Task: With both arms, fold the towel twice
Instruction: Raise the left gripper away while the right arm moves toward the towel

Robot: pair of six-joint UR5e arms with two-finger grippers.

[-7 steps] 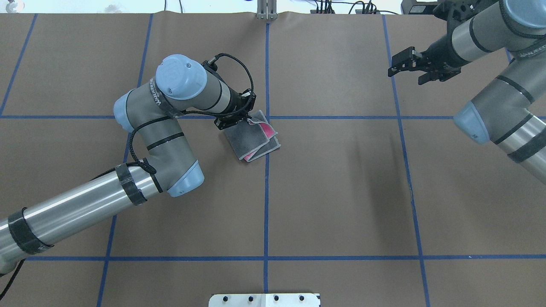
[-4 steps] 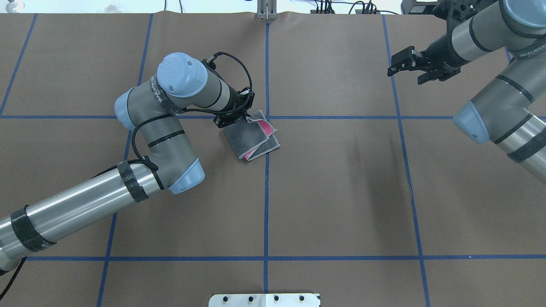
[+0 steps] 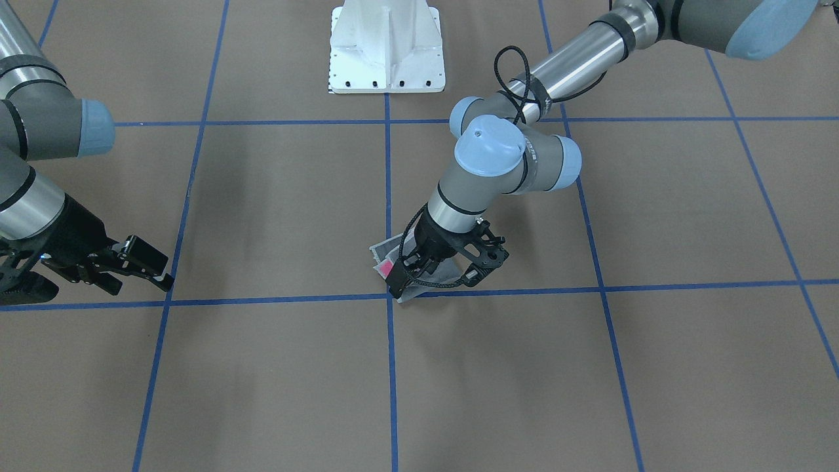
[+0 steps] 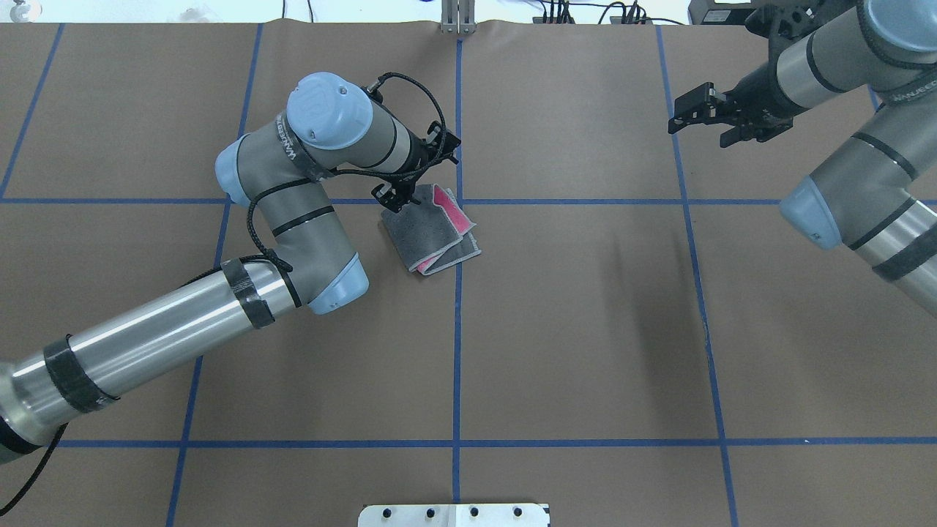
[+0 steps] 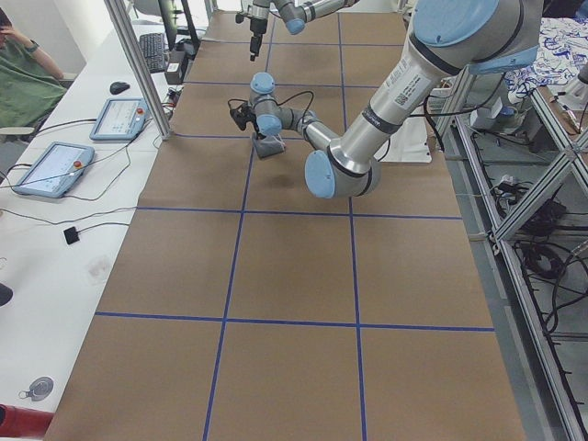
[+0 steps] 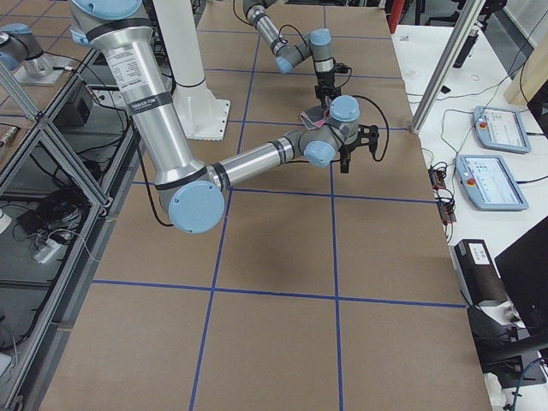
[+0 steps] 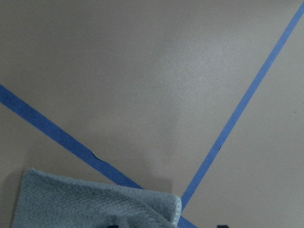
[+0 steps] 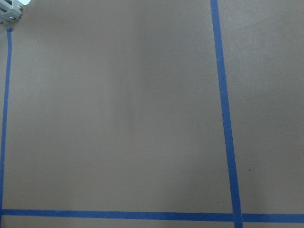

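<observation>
The towel [image 4: 428, 236] lies folded on the brown table beside the crossing of two blue tape lines, grey face up, with a pink strip [image 4: 452, 212] showing at its far right edge. My left gripper [image 4: 416, 170] hovers open just above the towel's far left corner, holding nothing. In the front view the left gripper [image 3: 436, 285] covers much of the towel [image 3: 387, 252]. The left wrist view shows only the towel's grey corner [image 7: 95, 204]. My right gripper [image 4: 677, 117] hangs open and empty far off at the back right, over bare table [image 8: 118, 118].
Blue tape lines [image 4: 457, 329] divide the brown table into squares. The white pedestal base [image 3: 387, 46] stands at the robot's side of the table. Beyond the far edge, a side bench holds control tablets [image 5: 119, 115], and a person [image 5: 23, 78] sits there.
My left gripper has lifted off the towel's far corner and moved away from the robot. The raised corner flap now lies flatter. The right arm has barely moved.
</observation>
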